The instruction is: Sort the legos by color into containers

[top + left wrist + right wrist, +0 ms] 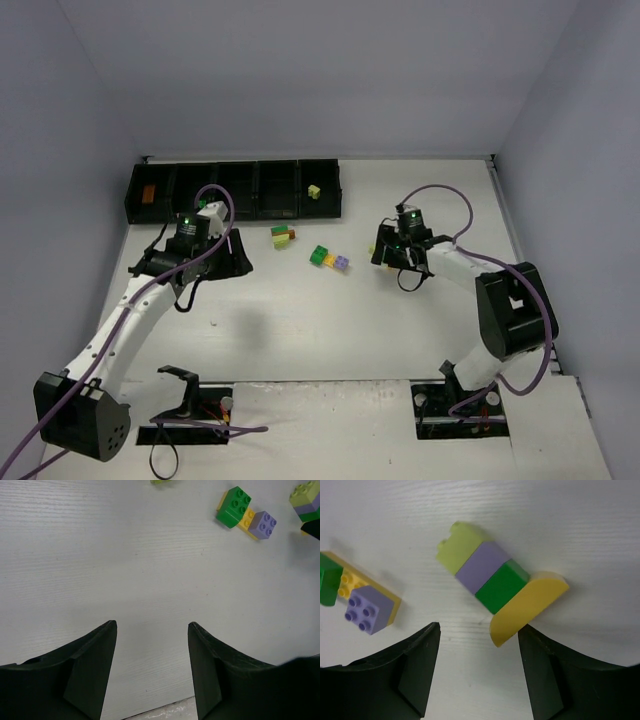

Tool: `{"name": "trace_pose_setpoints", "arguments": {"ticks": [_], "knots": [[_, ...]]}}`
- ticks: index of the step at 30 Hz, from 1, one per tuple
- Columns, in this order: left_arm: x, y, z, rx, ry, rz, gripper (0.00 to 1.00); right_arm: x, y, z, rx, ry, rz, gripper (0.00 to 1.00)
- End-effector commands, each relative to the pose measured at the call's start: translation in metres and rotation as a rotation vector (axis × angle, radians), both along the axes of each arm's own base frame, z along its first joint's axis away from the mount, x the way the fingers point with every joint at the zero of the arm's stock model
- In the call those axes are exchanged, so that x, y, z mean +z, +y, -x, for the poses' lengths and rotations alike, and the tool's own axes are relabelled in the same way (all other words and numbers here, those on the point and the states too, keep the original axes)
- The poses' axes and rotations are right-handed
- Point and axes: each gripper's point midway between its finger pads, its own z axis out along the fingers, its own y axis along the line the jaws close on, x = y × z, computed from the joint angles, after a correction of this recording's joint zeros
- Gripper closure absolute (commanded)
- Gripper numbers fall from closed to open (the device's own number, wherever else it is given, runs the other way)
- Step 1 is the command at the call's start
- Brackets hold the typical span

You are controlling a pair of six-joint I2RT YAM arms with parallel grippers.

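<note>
- Right claw (479, 629): released, jaws apart, gripping nothing. It sits low over the table (300, 320), centre right of the overhead view.
- Just ahead of its fingers lies a stack (490, 580) of joined bricks on its side: lime, lilac, green, then a yellow rounded piece (530, 607).
- The lower tip of the yellow rounded piece reaches into the gap between the jaws, close against the finger at picture right. Whether they touch cannot be told.
- Left claw (152, 625): released, jaws apart, only bare table between them. In the overhead view it is left of centre, just in front of the bins.
- The bins (280, 214) are five joined black compartments in a row, upper left of the overhead view, along the back edge of the table.
- An orange-brown brick (148, 194) lies in the leftmost compartment and a lime brick (314, 190) in the rightmost. The contents of the three between cannot be read.
- Loose in mid-table, between the two claws: a green brick and a lilac brick (342, 263), joined on top of a longer yellow brick. The same three show at upper right in the left wrist view.
- A small clump (282, 236) lies just in front of the right-hand compartments, green with yellow and an orange bit. It is too small to separate.
</note>
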Motion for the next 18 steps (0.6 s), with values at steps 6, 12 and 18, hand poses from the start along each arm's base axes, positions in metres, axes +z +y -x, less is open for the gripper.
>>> {"name": "trace_pose_setpoints", "arguments": {"ticks": [6, 12, 18], "knots": [[0.016, -0.01, -0.017, -0.016, -0.069, 0.021, 0.47, 0.026, 0.026, 0.012, 0.069, -0.072, 0.029, 0.41], [0.015, -0.011, -0.019, -0.019, -0.068, 0.019, 0.47, 0.061, 0.004, 0.002, 0.04, -0.15, 0.142, 0.42], [0.016, -0.013, -0.021, -0.023, -0.068, 0.021, 0.47, 0.081, -0.001, -0.018, 0.051, -0.21, 0.211, 0.41]]}}
